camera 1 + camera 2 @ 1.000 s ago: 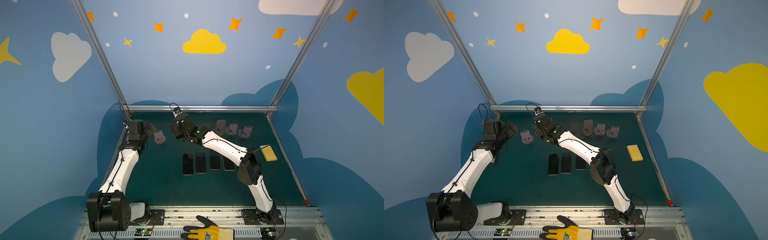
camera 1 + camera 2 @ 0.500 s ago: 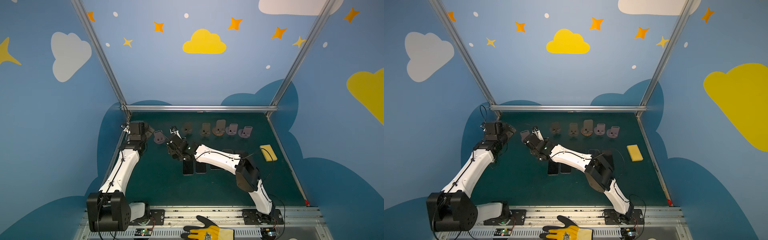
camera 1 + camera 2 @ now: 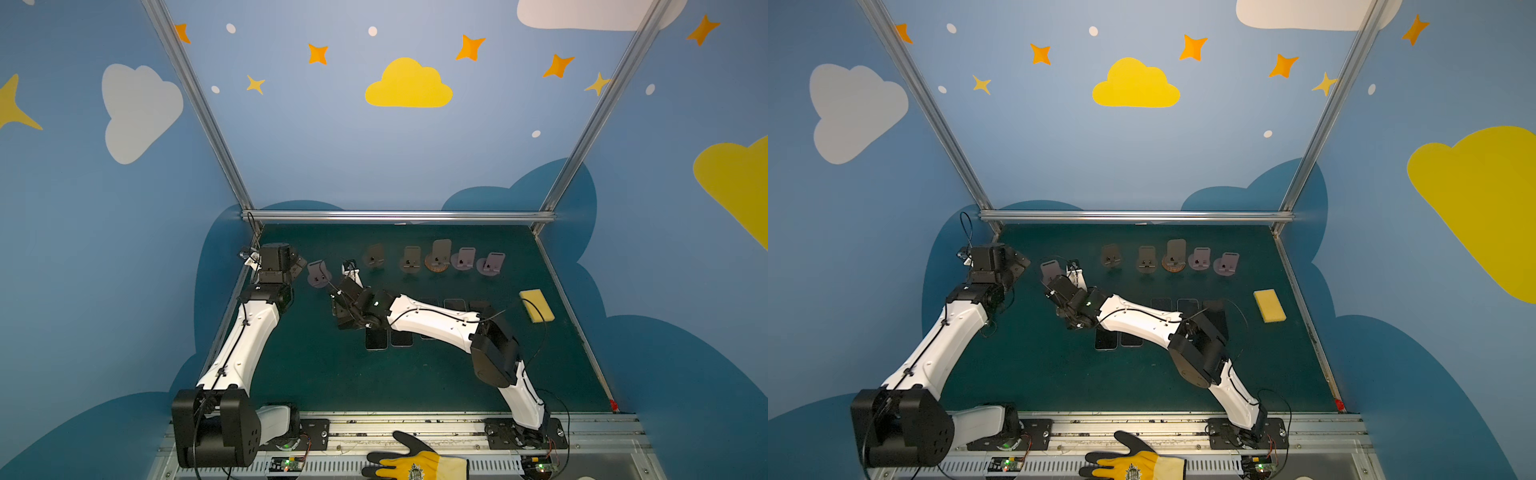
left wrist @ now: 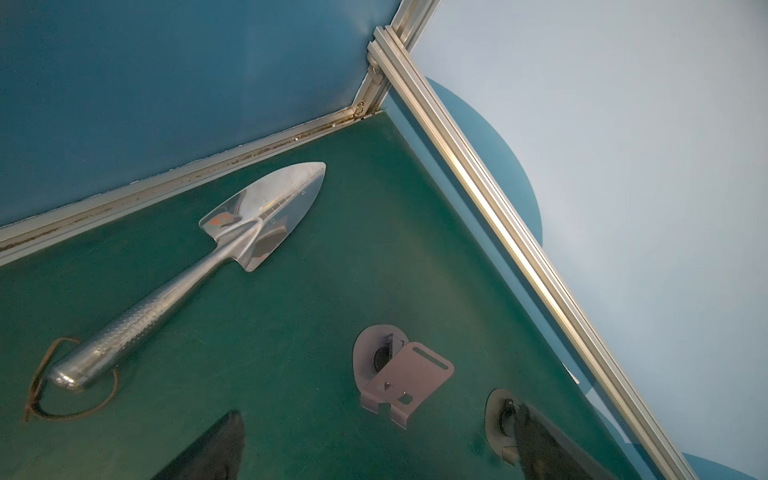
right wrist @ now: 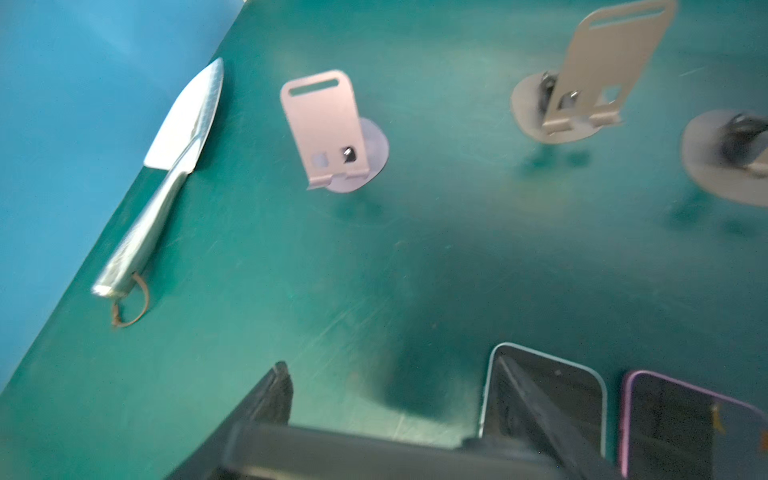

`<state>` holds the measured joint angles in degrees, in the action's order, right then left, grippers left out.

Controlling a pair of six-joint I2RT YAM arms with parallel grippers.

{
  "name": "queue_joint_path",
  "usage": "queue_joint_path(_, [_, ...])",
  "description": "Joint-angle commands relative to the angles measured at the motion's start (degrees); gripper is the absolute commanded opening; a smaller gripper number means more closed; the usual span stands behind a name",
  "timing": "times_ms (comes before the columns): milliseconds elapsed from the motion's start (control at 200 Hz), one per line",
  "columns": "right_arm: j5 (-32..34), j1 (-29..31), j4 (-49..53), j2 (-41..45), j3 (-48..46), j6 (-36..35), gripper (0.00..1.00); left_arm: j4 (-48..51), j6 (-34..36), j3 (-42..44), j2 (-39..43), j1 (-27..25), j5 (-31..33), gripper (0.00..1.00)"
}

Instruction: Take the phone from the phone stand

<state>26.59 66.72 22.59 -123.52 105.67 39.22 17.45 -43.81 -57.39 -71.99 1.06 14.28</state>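
Observation:
My right gripper (image 3: 345, 319) (image 5: 399, 415) is shut on a dark phone (image 5: 374, 453), which lies as a bar across its two fingers, low over the green mat. It hangs just left of the phones lying flat there. Several phone stands (image 3: 374, 257) line the back of the mat, and each one shows bare. My left gripper (image 3: 297, 264) (image 4: 374, 457) is open at the back left and holds nothing. In the left wrist view the lilac end stand (image 4: 401, 376) sits ahead, between its fingers (image 4: 216, 449).
Flat phones lie in a row mid-mat (image 3: 376, 338), one blue-edged (image 5: 552, 399) and one purple-edged (image 5: 673, 424). A metal trowel (image 4: 208, 257) lies by the left wall. A yellow sponge (image 3: 537, 305) sits at the right and a glove (image 3: 415, 461) on the front rail.
My right gripper has come away from the row of stands, forward and down to the mat beside the flat phones, with the phone in it. The left arm has barely moved.

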Motion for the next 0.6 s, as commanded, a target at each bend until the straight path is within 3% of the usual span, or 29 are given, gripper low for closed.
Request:
queue_joint_path(0, [-2.4, 1.0, 0.2, -0.1, -0.5, 1.8, 0.49, 0.7, 0.1, 0.4, 0.7, -0.1, 0.9, 1.0])
queue_joint_path(310, [-9.3, 1.4, 0.4, -0.5, -4.8, 7.1, 0.49, 0.6, 0.4, 0.2, -0.1, 0.0, 0.1, 1.0])
queue_joint_path(596, [-10.9, 0.9, 1.9, -2.0, -4.9, 8.7, 0.49, 0.1, 0.1, 0.1, -0.8, -0.1, -1.8, 1.0])
